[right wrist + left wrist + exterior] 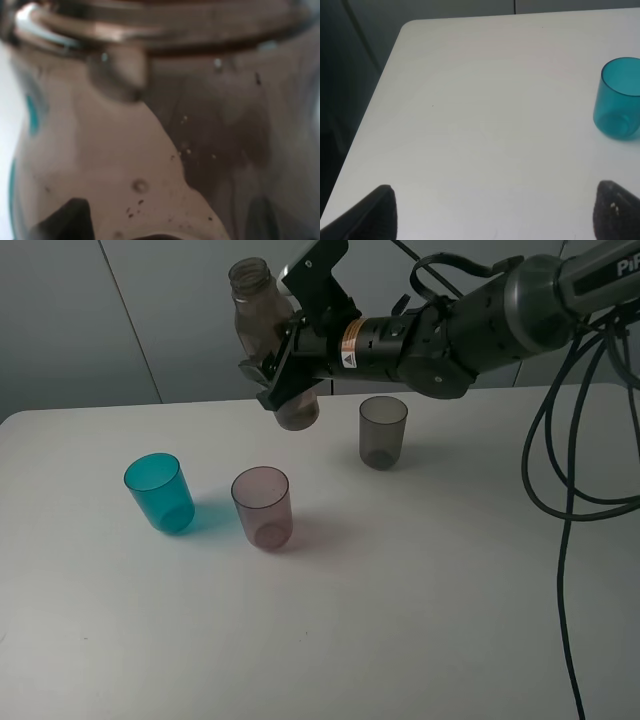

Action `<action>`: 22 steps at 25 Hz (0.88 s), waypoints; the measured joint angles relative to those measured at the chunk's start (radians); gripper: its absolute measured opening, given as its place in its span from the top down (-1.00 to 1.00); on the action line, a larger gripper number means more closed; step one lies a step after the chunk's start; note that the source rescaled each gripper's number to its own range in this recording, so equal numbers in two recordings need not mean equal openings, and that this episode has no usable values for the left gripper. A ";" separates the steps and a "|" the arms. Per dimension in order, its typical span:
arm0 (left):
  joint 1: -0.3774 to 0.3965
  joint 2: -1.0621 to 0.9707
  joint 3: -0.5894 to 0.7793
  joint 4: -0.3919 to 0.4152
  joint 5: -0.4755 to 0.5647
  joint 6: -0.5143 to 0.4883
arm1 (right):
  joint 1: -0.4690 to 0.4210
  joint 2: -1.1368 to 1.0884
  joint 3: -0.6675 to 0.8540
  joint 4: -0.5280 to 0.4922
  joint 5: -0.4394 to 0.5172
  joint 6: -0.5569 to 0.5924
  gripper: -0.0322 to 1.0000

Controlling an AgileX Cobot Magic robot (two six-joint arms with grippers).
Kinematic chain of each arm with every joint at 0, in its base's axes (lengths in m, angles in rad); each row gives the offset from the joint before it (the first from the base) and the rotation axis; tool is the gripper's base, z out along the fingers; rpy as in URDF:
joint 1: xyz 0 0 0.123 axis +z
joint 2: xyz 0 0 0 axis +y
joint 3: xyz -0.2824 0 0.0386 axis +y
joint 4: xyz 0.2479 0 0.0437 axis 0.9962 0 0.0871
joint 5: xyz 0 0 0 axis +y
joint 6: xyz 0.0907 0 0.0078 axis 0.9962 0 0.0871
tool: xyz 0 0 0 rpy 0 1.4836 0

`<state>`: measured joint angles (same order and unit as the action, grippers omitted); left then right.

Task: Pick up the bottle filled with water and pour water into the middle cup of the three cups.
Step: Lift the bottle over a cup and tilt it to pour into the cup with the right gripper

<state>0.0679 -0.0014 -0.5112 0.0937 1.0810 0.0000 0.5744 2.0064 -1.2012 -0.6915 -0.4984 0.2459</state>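
Note:
My right gripper is shut on the smoky brown-pink bottle and holds it in the air, nearly upright with its open neck up, behind the cups. The bottle fills the right wrist view. On the white table stand the teal cup at the left, the pinkish-mauve middle cup and the smoky grey cup at the back right. The bottle hangs above and behind the mauve cup. The left wrist view shows my left gripper open and empty over bare table, with the teal cup beside it.
Black cables hang from the right arm down over the table's right side. The table's far left corner and left edge show in the left wrist view. A grey wall stands behind the table.

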 joint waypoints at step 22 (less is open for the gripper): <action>0.000 0.000 0.000 0.000 0.000 0.000 | -0.087 0.121 -0.039 -0.165 -0.186 -0.492 0.90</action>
<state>0.0679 -0.0014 -0.5112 0.0937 1.0810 0.0000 0.4869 2.1275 -1.2406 -0.8560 -0.6839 -0.2460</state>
